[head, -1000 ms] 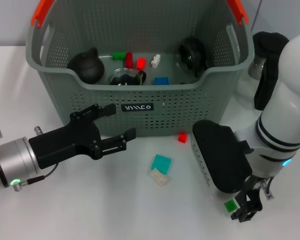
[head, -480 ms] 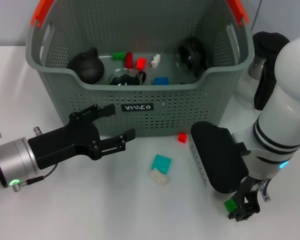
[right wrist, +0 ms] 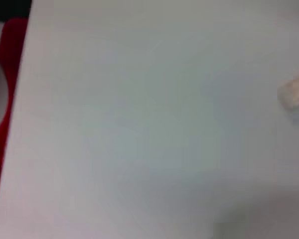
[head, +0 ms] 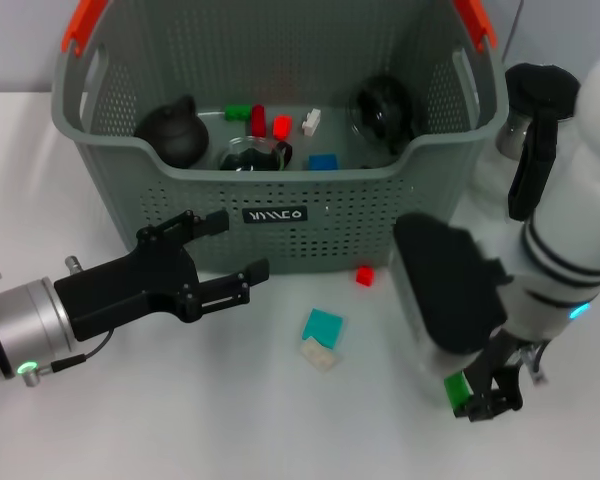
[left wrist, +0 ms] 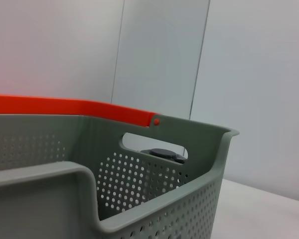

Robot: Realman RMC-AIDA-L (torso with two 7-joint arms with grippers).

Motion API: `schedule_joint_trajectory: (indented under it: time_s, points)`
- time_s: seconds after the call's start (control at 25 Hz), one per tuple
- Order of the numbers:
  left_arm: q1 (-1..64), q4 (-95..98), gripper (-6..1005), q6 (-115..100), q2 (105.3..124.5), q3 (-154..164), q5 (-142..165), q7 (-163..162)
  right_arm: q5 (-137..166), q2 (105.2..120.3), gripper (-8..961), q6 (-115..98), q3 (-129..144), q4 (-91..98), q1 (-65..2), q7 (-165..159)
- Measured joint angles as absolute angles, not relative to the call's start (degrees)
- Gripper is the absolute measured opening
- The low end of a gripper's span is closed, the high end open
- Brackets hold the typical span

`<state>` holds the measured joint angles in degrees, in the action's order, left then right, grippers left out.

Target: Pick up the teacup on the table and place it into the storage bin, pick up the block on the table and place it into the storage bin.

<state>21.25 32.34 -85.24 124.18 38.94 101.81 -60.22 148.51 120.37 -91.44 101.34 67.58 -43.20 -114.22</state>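
Grey-green storage bin [head: 280,215] across the upper middle of the head view, orange-red handle ends at its top corners, black label on its front wall. Inside, on its floor: dark teapot [head: 172,132] at left, glass teacup [head: 248,156] near the front wall, dark round item [head: 383,108] at right, small red, green, white and blue blocks scattered between. Left tool [head: 225,250] at lower left of the frame, just before the bin's front wall, black fingers spread apart and gripping nothing. Right tool [head: 483,390] at lower right, fingers clamped on a small green block [head: 457,387], held just above the white bench [head: 180,420]. Loose on the bench before the bin: small red block [head: 364,276] close to the front wall, teal block [head: 323,325] at lower centre, cream block [head: 317,353] touching its near edge. Left wrist view: bin corner with orange handle only. Right wrist view: bare bench with a pale blur at one edge.
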Motion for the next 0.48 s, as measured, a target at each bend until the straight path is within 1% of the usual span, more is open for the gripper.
schedule_joint_trajectory:
  time_s: [0.16, 0.32, 0.48]
  points:
    - [20.66, 33.04, 853, -85.79, 124.06, 38.94, 102.05, -60.45, 147.71, 120.4, 434, -98.04, 93.07, 74.09, -42.86, -115.4]
    - [19.06, 34.34, 853, -86.05, 123.89, 38.94, 102.35, -60.47, 143.63, 120.37, 435, -105.76, 82.3, 82.88, -42.98, -118.38]
    - [17.57, 35.39, 853, -86.61, 123.61, 38.47, 102.38, -60.31, 135.45, 120.26, 436, -110.84, 71.03, 91.17, -45.79, -123.54]
